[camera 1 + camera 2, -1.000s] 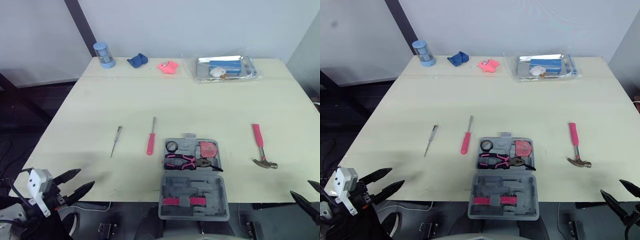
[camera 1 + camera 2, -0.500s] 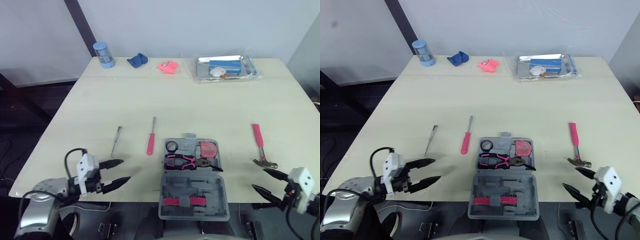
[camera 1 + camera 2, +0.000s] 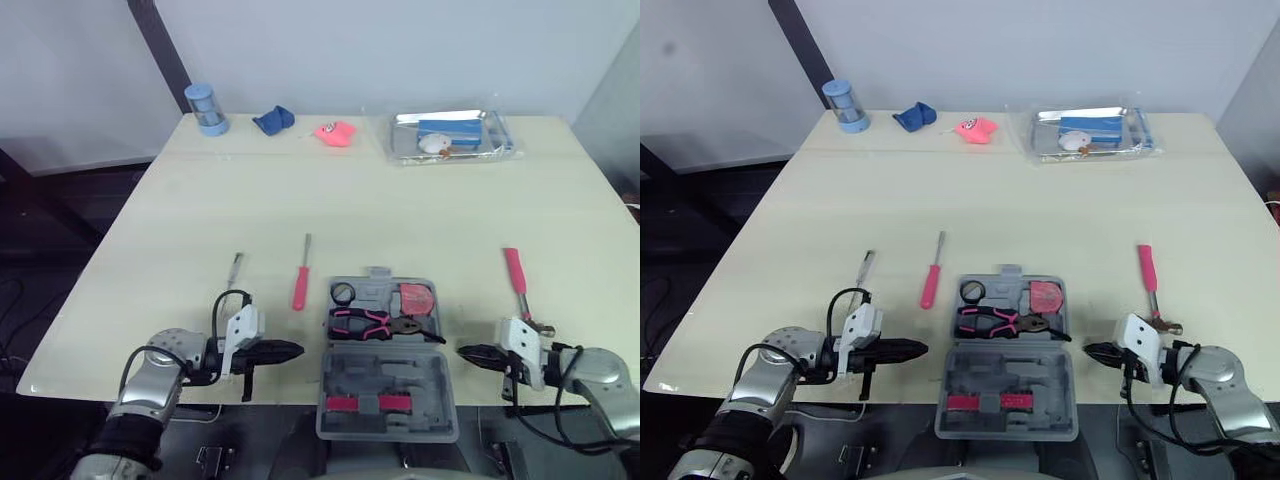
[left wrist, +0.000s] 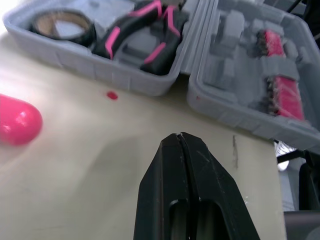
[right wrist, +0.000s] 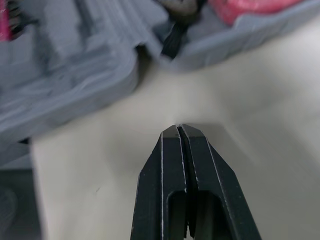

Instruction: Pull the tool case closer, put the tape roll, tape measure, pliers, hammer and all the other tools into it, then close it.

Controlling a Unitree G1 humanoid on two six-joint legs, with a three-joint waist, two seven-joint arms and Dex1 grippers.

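Observation:
The grey tool case (image 3: 388, 372) lies open at the table's near edge, its lid hanging over the front. Its base holds a black tape roll (image 3: 343, 293), pink-and-black pliers (image 3: 375, 322) and a pink tape measure (image 3: 417, 298). A pink-handled hammer (image 3: 520, 290) lies to the right of the case. A pink screwdriver (image 3: 301, 280) and a small grey screwdriver (image 3: 233, 280) lie to its left. My left gripper (image 3: 298, 350) is shut and empty, pointing at the case's left side, a short gap away. My right gripper (image 3: 462, 351) is shut and empty, just off the right side.
Along the far edge stand a blue cylinder (image 3: 206, 108), a blue cloth (image 3: 273, 120), a pink object (image 3: 336, 132) and a clear packet of items (image 3: 452, 135). The case lid overhangs the table's front edge.
Both grippers have come in over the table's near edge toward the sides of the case, and both have gone from open to shut. The tools have not moved.

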